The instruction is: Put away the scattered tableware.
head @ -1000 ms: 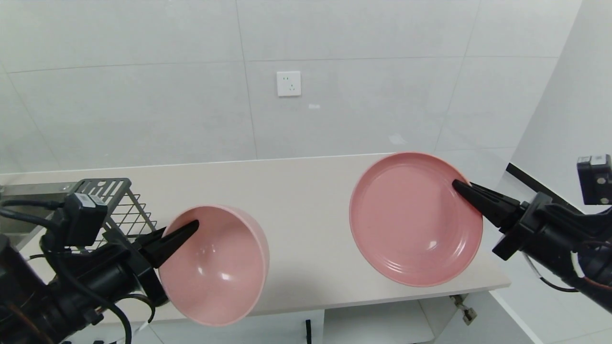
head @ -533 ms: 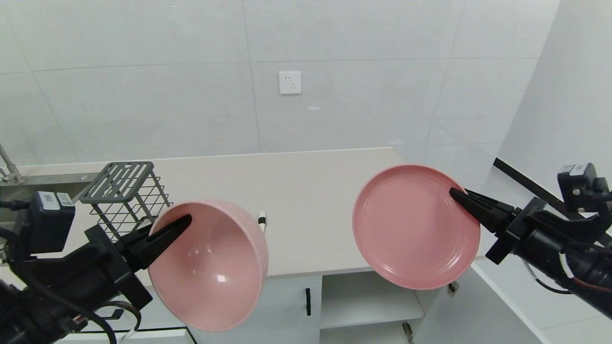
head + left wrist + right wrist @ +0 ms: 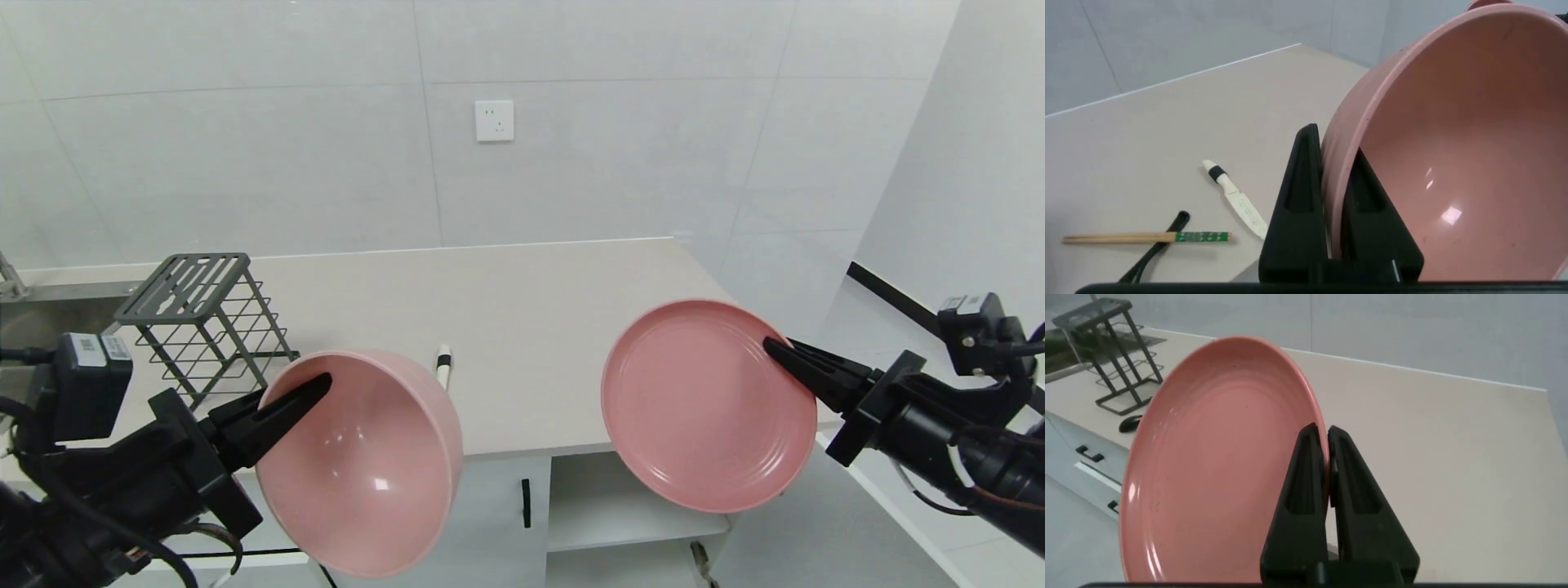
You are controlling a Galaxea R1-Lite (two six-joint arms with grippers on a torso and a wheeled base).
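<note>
My left gripper (image 3: 298, 392) is shut on the rim of a pink bowl (image 3: 367, 465), held tilted in the air in front of the counter's front edge, its hollow facing me. The left wrist view has the rim of the bowl (image 3: 1454, 147) pinched between the fingers (image 3: 1306, 196). My right gripper (image 3: 784, 353) is shut on the rim of a pink plate (image 3: 702, 404), held nearly upright off the counter's right front corner; the plate (image 3: 1217, 449) fills much of the right wrist view. On the beige counter (image 3: 506, 327) lie a white-handled knife (image 3: 1234, 198), chopsticks (image 3: 1147, 238) and a black utensil (image 3: 1159, 241).
A dark wire rack (image 3: 200, 314) stands on the counter's left part, beside a sink edge (image 3: 49, 290). Below the counter are white cabinets with an open shelf (image 3: 629, 506). A tiled wall with a socket (image 3: 494, 120) rises behind; floor opens to the right.
The head view has pulled back from the counter, so more of the cabinets and the rack shows. Both arms keep their hold; bowl and plate now hang in front of the counter edge.
</note>
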